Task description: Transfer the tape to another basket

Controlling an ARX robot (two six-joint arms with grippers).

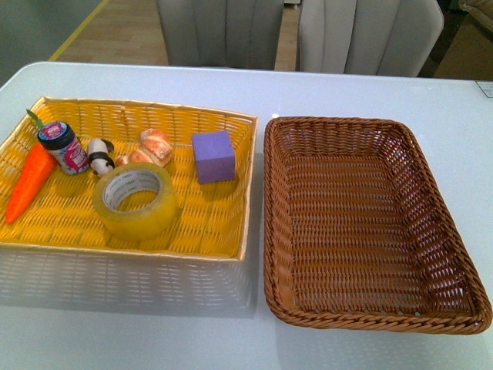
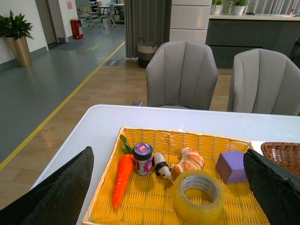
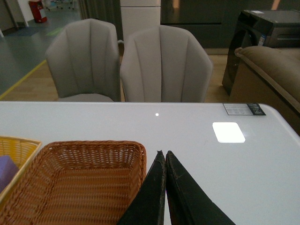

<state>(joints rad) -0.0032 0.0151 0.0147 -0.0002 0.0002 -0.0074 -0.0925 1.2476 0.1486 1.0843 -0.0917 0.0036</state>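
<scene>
The tape (image 1: 136, 200), a wide yellowish translucent roll with a white core, lies flat in the front middle of the yellow basket (image 1: 223, 235). It also shows in the left wrist view (image 2: 199, 196). The brown wicker basket (image 1: 273, 231) stands to the right of the yellow one, with nothing in it; it shows in the right wrist view (image 3: 75, 152) too. My left gripper (image 2: 171, 185) is open, back from and above the tape, its fingers (image 2: 61, 192) wide apart. My right gripper (image 3: 163, 154) is shut and empty, by the brown basket's right rim. Neither gripper shows in the front view.
The yellow basket also holds a carrot (image 1: 31, 181), a small jar (image 1: 64, 146), a panda figure (image 1: 99, 156), a croissant (image 1: 151, 147) and a purple cube (image 1: 213, 156). Two grey chairs (image 1: 223, 31) stand beyond the white table (image 1: 347, 92).
</scene>
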